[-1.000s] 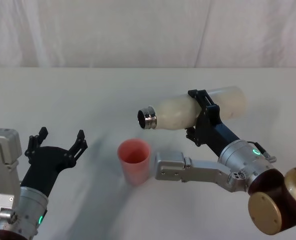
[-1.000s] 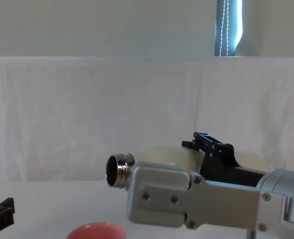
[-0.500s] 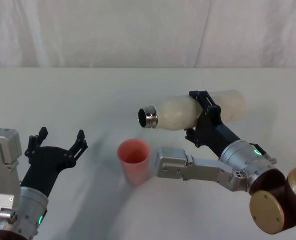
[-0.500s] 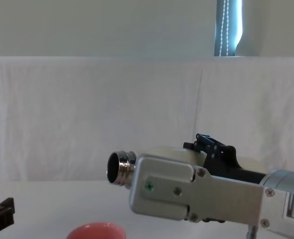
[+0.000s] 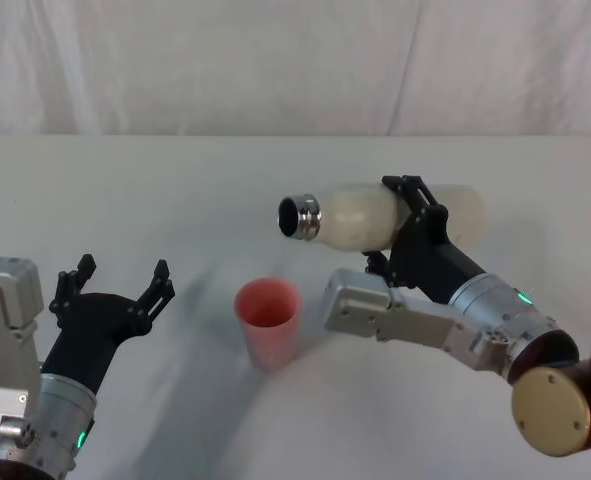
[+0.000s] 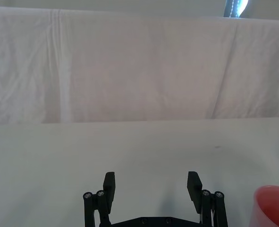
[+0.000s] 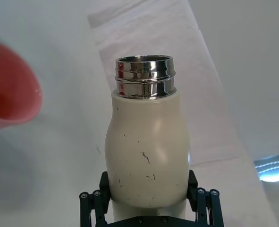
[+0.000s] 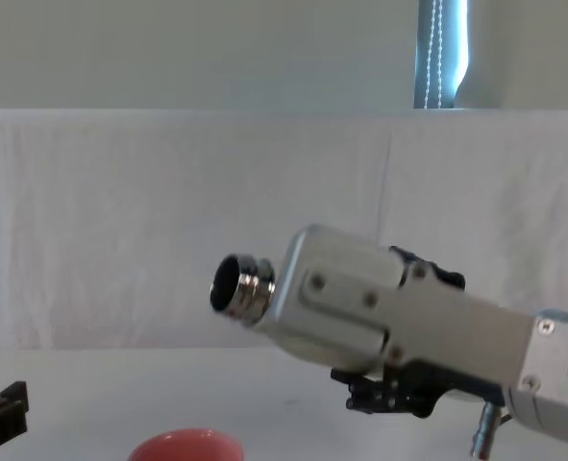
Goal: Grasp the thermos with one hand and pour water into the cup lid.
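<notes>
Two grippers show over the white tabletop (image 5: pixel 175 200): the right gripper (image 5: pixel 405 225) is clamped around the middle of the thermos (image 5: pixel 375 215), holding it in the air nearly level, steel neck (image 5: pixel 300 217) pointing toward the robot's left. The cup lid (image 5: pixel 268 322) stands upright near the tabletop's middle, below and slightly left of the neck, not touching it. Near the front left corner the left gripper (image 5: pixel 115 285) hovers with jaws spread, holding nothing.

You've got a white table (image 5: pixel 175 190) with the cup lid (image 5: pixel 268 322) standing upright on it, between the two grippers, nearer the right one.
</notes>
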Motion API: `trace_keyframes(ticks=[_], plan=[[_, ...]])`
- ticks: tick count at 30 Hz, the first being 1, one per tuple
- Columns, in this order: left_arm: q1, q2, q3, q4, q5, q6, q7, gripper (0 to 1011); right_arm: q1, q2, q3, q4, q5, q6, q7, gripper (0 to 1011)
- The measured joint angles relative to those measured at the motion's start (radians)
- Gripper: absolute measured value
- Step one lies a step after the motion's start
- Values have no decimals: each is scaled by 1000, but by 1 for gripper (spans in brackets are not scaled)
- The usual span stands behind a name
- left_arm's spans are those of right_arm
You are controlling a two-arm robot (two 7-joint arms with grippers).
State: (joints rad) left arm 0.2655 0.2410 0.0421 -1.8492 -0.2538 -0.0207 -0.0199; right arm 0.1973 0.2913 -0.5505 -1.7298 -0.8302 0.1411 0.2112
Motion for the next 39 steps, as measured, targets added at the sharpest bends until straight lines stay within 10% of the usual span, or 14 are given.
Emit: trace_keyframes(ticks=[39], plan=[[0,0,0,0,0,0,0,1001,-59,-116,239,98,762,-119,120,959]])
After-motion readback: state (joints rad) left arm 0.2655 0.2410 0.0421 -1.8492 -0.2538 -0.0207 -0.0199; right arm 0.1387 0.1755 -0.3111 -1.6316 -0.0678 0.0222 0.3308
